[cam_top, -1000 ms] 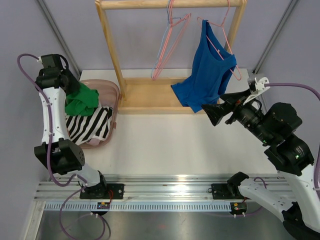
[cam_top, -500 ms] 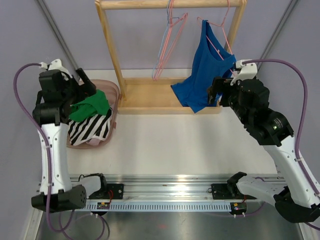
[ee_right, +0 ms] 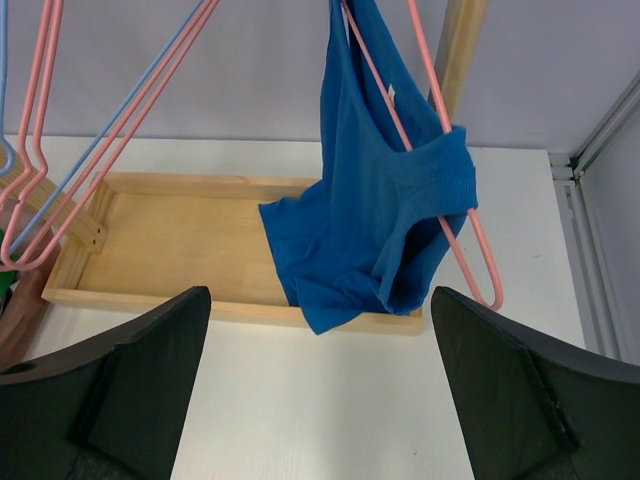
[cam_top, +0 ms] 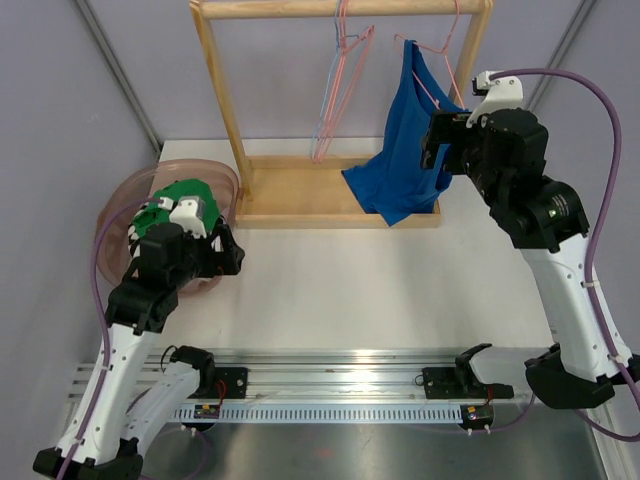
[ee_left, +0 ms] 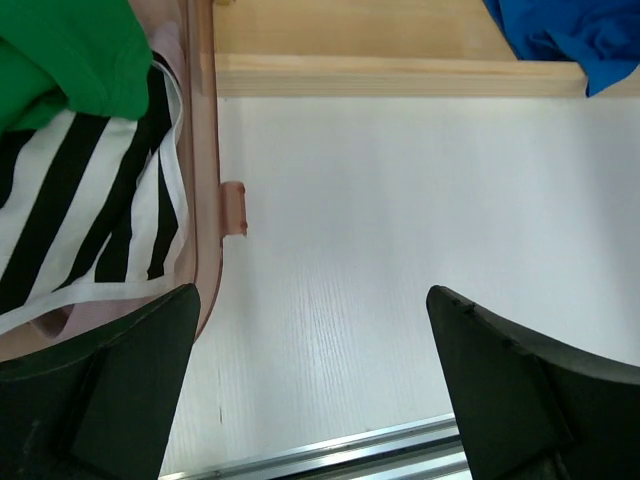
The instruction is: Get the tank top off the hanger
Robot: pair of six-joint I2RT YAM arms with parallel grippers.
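Two claws, and neither holds anything: the right gripper [ee_right: 320,300] has its fingers spread wide and faces the garment from just in front, apart from it, while the left gripper [ee_left: 312,300], equally open, hangs low over the white table [ee_left: 400,220] beside the pink plastic basket [ee_left: 207,120] holding a green garment [ee_left: 70,50] and a black-and-white striped one [ee_left: 90,220]. The blue cotton tank top [ee_right: 375,210] hangs on the thin pink wire hanger [ee_right: 426,60] at the right end of the pale wooden rack [ee_right: 180,220], its fabric draped over the hanger's right arm and its bunched hem drooping onto the rack's base tray. As I read it, the step in hand is the reach and first grip. A good hold would be on the gathered cloth where it wraps the wire arm, not on the loose hem — then a draw outward along that arm toward its lower bend, so the strap slides free. A straight downward tug risks swinging the hanger or unhooking it from the bar.
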